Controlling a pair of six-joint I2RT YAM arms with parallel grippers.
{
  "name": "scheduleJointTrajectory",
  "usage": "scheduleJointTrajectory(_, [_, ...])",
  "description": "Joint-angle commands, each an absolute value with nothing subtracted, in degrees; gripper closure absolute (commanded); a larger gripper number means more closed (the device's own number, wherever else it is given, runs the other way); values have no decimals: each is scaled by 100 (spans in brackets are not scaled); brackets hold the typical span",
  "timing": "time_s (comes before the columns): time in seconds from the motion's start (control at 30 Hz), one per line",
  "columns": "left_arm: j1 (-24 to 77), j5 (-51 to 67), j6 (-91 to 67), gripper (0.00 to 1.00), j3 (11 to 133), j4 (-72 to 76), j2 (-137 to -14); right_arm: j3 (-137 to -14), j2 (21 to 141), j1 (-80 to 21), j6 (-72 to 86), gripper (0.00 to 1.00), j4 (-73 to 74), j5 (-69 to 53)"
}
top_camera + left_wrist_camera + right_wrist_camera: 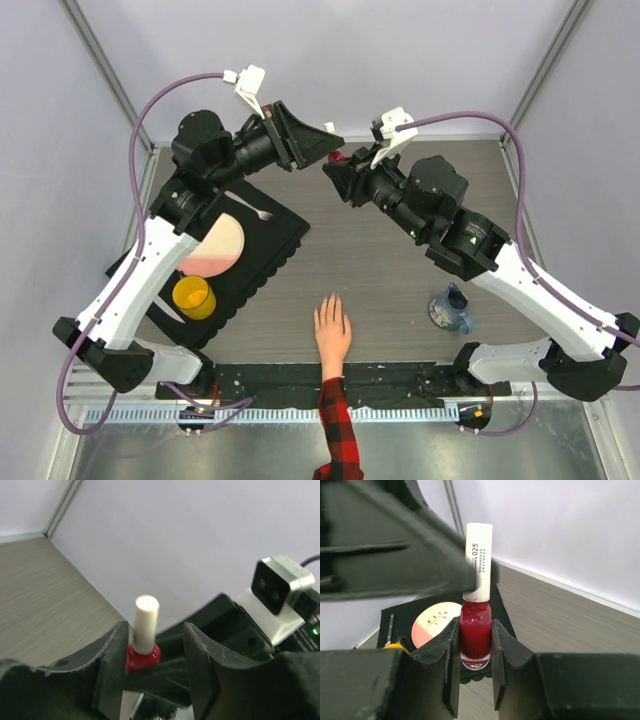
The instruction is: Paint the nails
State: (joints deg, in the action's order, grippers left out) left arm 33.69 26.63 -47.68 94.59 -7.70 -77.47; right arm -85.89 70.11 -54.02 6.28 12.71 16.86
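Top: the nails [327, 301] (tiny, stiff; judged best brushed, never gripped) are seen on the bench [400, 270], well apart from the left pincer [335, 142] and the right pincer [332, 170]. Left wrist: the left pincer is parted around the cap [146, 617]. Right wrist: the right pincer is clamped on the bottle [475, 630].

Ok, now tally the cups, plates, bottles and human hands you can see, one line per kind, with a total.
Cups: 2, a yellow cup and a blue cup
Plates: 1, the pink and white plate
Bottles: 1, the red polish bottle
Hands: 1, the hand in a plaid sleeve
Total: 5
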Motion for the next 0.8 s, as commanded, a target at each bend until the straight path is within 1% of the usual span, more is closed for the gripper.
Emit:
scheduleJointTrajectory(0.0, [3366,2909,-4764,41,9282,-703,-7436,-8430,6803,-4679,1010,99,862,433])
scheduleJointTrajectory(0.03, [3288,2900,-4738,39,9255,-694,-7383,-8394,6759,-4537,1211,99,844,196])
scheduleJointTrajectory(0.07, [3244,2909,-4737,38,9237,-694,-7357,-8376,6759,-4352,1282,99,818,-572])
scheduleJointTrajectory(0.1, [3191,2927,-4755,36,9229,-703,-7304,-8393,6759,-4046,1327,99,809,-937])
scheduleJointTrajectory(0.2, [2980,3181,-4921,34,9167,-502,-7234,-8525,6847,-3631,1590,99,853,-2352])
scheduleJointTrajectory(0.27, [2857,3409,-5053,34,9150,-396,-7251,-8613,6960,-3332,1809,99,853,-2950])
scheduleJointTrajectory(0.3, [2830,3497,-5141,34,9167,-326,-7277,-8718,7022,-3244,1889,99,853,-3562])
scheduleJointTrajectory(0.4, [2804,3726,-5238,37,9272,-334,-7435,-8850,7145,-3076,2232,99,818,-4243])
scheduleJointTrajectory(0.53, [2812,4104,-5518,42,9343,-27,-7681,-8938,7356,-3041,2697,99,598,-4823])
scheduleJointTrajectory(0.7, [2812,4368,-5678,46,9483,281,-7796,-8780,7400,-3032,3050,99,106,-4808])
scheduleJointTrajectory(0.73, [2821,4386,-5669,48,9483,281,-7805,-8789,7418,-3032,3067,99,97,-4729])
scheduleJointTrajectory(0.77, [2821,4394,-5660,55,9492,264,-7813,-8780,7409,-3032,3059,99,105,-4685])
